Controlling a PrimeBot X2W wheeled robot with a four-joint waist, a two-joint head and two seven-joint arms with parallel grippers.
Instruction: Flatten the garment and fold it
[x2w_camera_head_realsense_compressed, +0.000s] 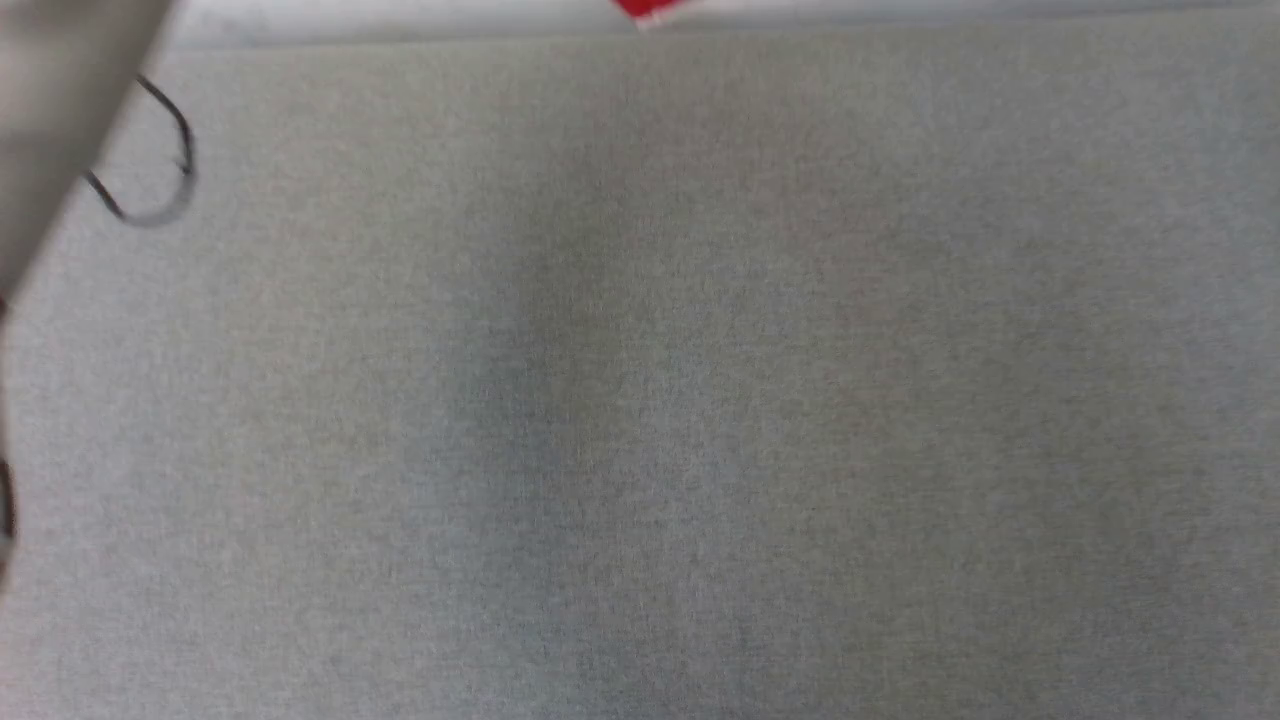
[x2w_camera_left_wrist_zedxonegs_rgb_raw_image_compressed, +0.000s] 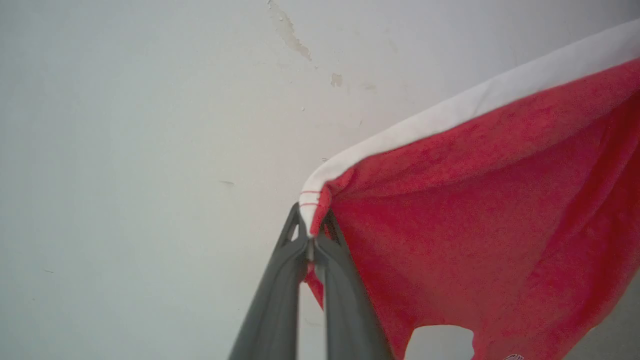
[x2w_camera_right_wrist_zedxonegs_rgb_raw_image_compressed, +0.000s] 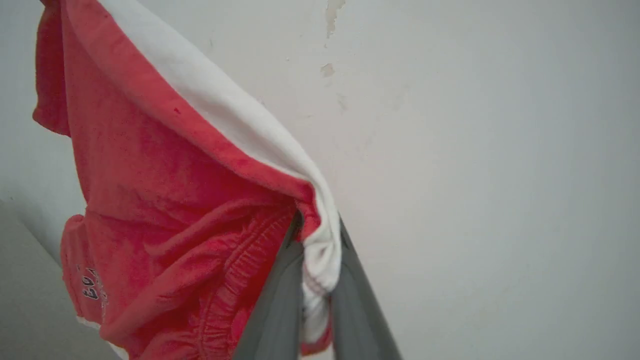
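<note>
The garment, bright red soft shorts with white trim, hangs in the air between both grippers. In the left wrist view my left gripper is shut on a white-trimmed corner, and the red cloth spreads away to the right. In the right wrist view my right gripper is shut on another white-edged corner of the garment, which droops to the left with its gathered waistband and a small printed mark showing. In the head view just a red tip of the garment peeks in at the top edge.
The grey cloth-covered table spreads below in the head view. A pale forearm with a thin black cable crosses the upper left. Behind the garment stands a white wall with chipped paint.
</note>
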